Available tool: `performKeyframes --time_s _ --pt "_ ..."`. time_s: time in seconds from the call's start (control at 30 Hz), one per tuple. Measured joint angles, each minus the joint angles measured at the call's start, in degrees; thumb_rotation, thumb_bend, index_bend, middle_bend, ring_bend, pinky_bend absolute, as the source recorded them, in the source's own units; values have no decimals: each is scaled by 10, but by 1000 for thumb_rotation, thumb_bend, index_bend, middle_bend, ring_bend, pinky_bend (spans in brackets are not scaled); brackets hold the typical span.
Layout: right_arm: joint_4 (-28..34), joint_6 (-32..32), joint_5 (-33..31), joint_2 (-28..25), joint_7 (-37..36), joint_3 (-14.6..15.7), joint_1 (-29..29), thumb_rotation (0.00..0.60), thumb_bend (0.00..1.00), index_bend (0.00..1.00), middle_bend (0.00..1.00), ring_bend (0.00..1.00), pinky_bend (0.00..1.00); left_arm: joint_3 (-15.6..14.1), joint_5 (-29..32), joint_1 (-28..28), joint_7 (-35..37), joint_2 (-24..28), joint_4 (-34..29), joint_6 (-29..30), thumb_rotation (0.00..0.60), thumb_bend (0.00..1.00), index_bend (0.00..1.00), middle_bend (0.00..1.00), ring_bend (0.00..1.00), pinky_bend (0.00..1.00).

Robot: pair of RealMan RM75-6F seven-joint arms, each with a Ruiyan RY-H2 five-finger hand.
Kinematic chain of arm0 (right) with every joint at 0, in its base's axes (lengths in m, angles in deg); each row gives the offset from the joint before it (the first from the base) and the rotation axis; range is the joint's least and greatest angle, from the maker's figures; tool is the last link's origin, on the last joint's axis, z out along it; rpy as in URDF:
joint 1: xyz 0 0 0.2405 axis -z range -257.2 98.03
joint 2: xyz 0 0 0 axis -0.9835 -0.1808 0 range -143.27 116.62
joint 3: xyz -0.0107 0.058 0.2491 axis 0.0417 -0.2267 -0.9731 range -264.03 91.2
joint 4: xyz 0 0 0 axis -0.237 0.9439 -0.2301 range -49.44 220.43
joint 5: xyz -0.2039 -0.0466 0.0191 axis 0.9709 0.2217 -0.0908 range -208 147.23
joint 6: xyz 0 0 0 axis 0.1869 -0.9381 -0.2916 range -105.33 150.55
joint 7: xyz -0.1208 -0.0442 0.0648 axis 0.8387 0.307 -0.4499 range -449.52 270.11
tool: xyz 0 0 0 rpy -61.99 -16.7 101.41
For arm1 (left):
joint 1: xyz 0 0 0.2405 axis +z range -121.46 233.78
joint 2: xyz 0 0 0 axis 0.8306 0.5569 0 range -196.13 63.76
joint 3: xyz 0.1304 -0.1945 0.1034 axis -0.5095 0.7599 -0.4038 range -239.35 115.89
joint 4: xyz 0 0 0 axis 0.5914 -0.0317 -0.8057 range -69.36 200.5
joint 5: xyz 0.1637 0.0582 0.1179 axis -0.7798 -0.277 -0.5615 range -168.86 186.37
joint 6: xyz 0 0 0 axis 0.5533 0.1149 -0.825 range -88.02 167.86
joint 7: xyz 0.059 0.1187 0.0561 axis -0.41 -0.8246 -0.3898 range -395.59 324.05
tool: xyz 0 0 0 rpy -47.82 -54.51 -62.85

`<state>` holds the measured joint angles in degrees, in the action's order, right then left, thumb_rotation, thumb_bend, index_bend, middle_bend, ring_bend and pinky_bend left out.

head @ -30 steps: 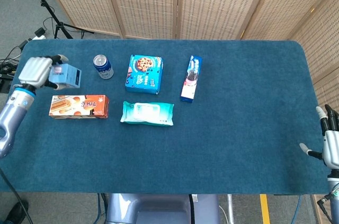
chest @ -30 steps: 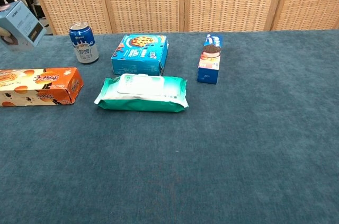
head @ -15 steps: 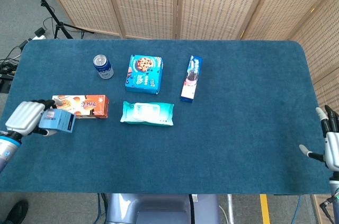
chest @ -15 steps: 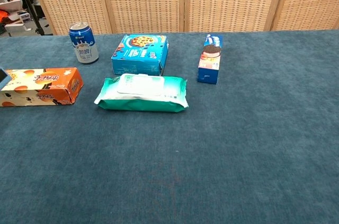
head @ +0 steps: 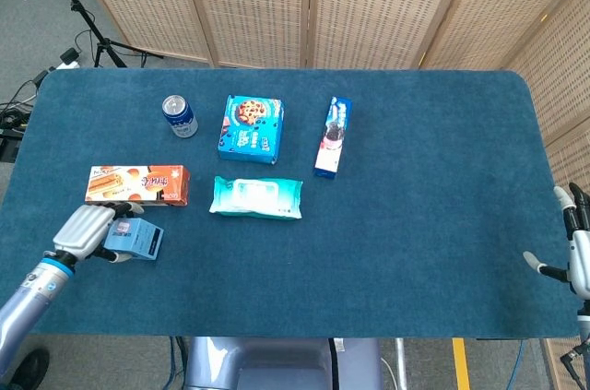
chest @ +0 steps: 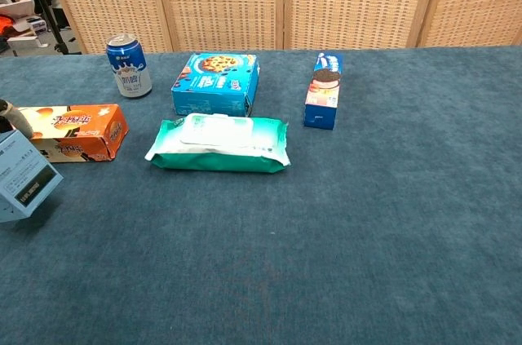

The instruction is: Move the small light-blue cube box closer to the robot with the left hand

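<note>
The left hand (head: 85,231) grips the light-blue cube box (head: 134,240) near the table's (head: 415,224) front-left edge.

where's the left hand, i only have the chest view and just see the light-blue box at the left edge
Observer: In the head view the left hand grips the small light-blue cube box from its left side, near the table's front left part.
Operator: is it past the orange box now
Observer: Yes. From above, the cube sits nearer the robot than the orange biscuit box, with bare cloth between them.
Operator: and the right hand
Observer: The right hand is at the table's right edge, fingers apart, holding nothing. Your view does not show it at all.
</note>
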<state>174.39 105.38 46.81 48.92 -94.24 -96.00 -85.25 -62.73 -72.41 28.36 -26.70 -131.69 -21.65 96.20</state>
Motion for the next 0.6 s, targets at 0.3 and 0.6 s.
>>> performKeyframes --time_s 0.3,0.6 --pt "-1 2 -2 -4 -9 -2 2 600 0 0 0 0 0 4 46 -9 -84 -14 -37 -33 600 0 43 0 0 107" --pt "2 6 0 -7 -16 -2 5 600 0 0 0 0 0 -6 -18 -3 -39 14 -64 -7 600 0 35 0 0 105"
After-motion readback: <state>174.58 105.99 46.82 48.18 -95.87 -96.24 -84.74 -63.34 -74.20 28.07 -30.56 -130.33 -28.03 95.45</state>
